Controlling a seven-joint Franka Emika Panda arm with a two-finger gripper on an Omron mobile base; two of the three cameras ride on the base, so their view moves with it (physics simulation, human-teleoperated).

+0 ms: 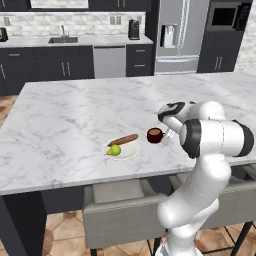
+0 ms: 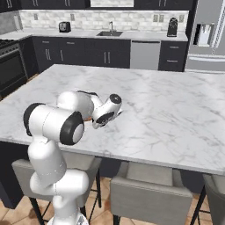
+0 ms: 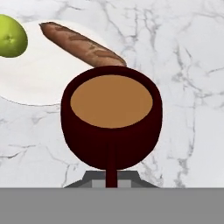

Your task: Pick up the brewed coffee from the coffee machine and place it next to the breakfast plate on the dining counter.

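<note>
The gripper (image 1: 169, 134) is closed on the handle of the mug (image 1: 154, 135), which sits upright at the near right part of the counter (image 1: 75, 115), just right of the plate (image 1: 125, 151). From the hand view, the mug (image 3: 111, 118) is level, full of brown coffee, its handle pointing back toward the gripper and its axis vertical. Whether its base touches the marble I cannot tell.

Risks as I judge them: releasing while the mug is above the surface would jolt and slop the coffee; any wrist roll would tip it; pulling away sideways could drag the handle and knock the mug into the plate (image 3: 39, 78) close beside its rim, where the baguette (image 3: 81, 44) lies. Farther off, the pear (image 3: 12, 36).
</note>
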